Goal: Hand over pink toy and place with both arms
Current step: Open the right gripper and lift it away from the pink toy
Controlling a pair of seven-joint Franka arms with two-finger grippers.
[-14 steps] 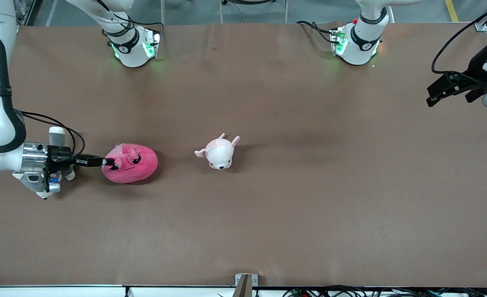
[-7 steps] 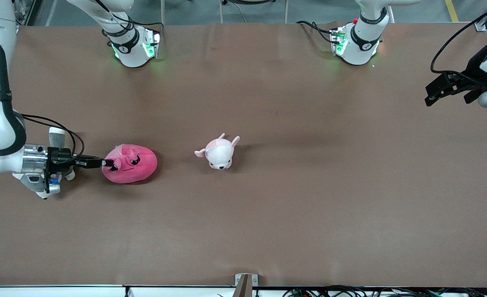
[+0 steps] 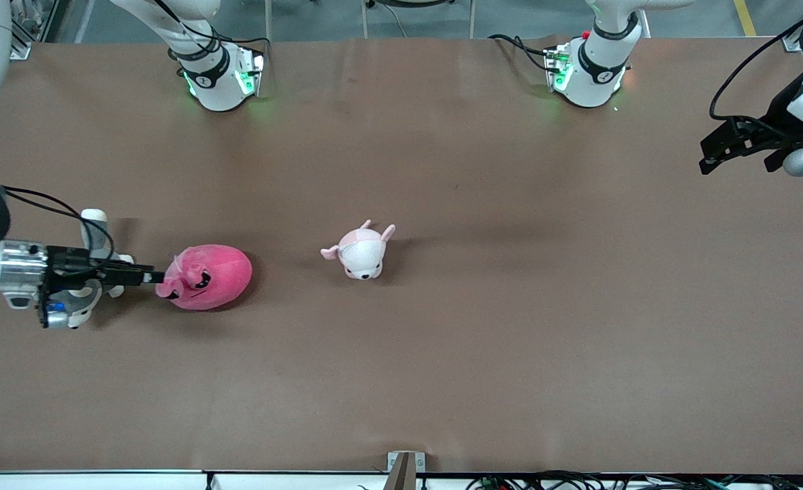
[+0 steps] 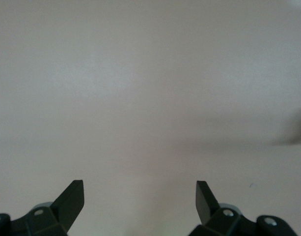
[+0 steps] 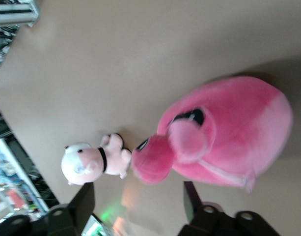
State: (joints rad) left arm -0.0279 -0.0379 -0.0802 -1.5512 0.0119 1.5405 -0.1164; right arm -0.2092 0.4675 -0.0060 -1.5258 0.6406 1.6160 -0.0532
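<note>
The pink toy (image 3: 205, 277) lies on the brown table toward the right arm's end, its dark eyes and snout turned toward my right gripper (image 3: 158, 277). That gripper is raised and tilted beside the toy, with its tips at the snout. In the right wrist view the toy (image 5: 229, 132) lies just ahead of my right gripper (image 5: 138, 189). The jaws are open with nothing between them. My left gripper (image 3: 708, 160) is open and empty over the table's edge at the left arm's end. The left wrist view shows my left gripper (image 4: 140, 186) over bare table.
A smaller pale pink-and-white plush animal (image 3: 361, 253) sits mid-table, beside the pink toy toward the left arm's end; it also shows in the right wrist view (image 5: 89, 162). The two arm bases (image 3: 221, 78) (image 3: 588, 71) stand along the table's edge farthest from the front camera.
My right gripper has drawn back toward the right arm's end. The pink toy has rolled and shifted a little that way with it. The left gripper has barely moved.
</note>
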